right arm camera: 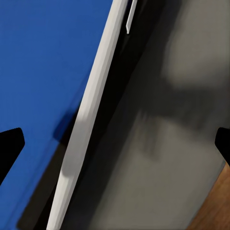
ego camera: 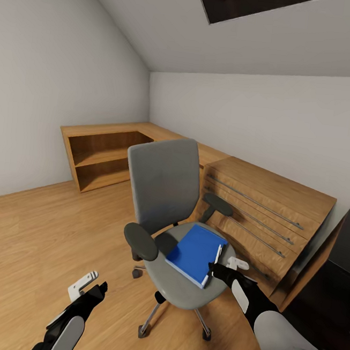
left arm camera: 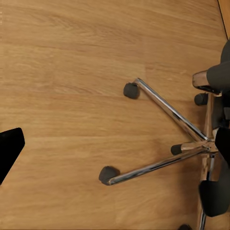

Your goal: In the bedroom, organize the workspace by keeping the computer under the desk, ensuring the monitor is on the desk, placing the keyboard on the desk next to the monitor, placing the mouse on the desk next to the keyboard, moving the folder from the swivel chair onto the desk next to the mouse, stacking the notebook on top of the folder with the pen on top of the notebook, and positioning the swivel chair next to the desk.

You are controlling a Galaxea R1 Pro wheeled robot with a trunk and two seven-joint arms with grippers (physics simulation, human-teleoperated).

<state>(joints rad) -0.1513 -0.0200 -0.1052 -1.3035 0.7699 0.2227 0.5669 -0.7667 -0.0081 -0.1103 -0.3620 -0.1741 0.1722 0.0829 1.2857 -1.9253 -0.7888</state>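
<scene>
right gripper at the folder's edge

your right gripper [ego camera: 214, 270] sits low over the chair [ego camera: 177, 218] seat, at the near right edge of the folder [ego camera: 195, 252]. in the right wrist view its two dark fingertips [right arm camera: 9, 148] stand wide apart at the picture's sides, spread open, with the blue cover, the white page edge and the grey seat between them; nothing is pinched. a thin white pen [ego camera: 218, 253] lies along the folder's right edge, close to that gripper.

your left gripper [ego camera: 97, 291] hangs over bare wooden floor [ego camera: 40, 225], well apart from the chair's left side. the left wrist view looks down on the chair's chrome legs and castors; two dark fingertips show wide apart at the picture's side edges, and this gripper is open.

the folder lies flat on the seat, turned at an angle. behind the chair stand a wooden chest of drawers [ego camera: 268, 212] and light wooden corner shelving [ego camera: 102, 154]. a black piece of furniture [ego camera: 336, 278] shows at the far right.
</scene>
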